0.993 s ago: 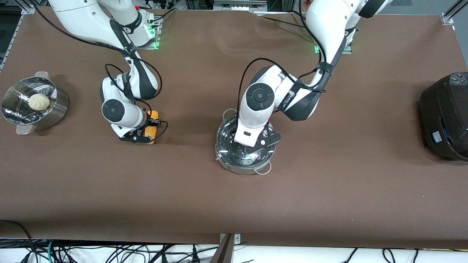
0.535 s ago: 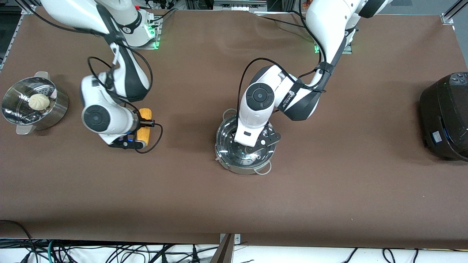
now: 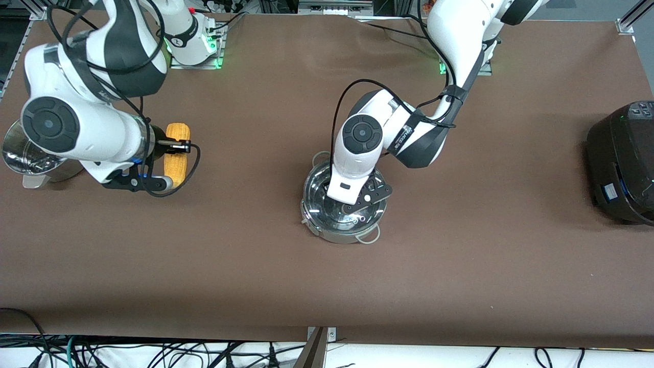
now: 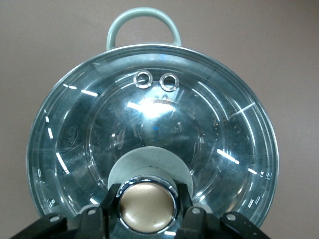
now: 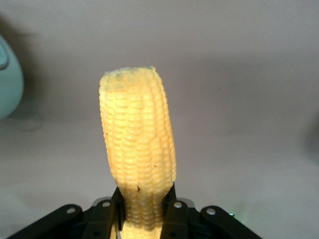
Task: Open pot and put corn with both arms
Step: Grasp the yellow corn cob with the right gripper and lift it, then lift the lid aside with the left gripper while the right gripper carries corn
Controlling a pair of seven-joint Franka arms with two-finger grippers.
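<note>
Yellow corn (image 5: 138,149) clamped in right gripper (image 5: 144,209) — airborne, over table (image 3: 255,255)

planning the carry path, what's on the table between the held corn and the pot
Nothing: in the front view only bare brown table lies between the corn in the right gripper and the pot.

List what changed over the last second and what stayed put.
The right gripper, shut on the corn, lifted it off the table and carried it toward the right arm's end, now covering the steamer pot. The left gripper stayed in place and closed on the lid knob; lid still on the pot.
</note>
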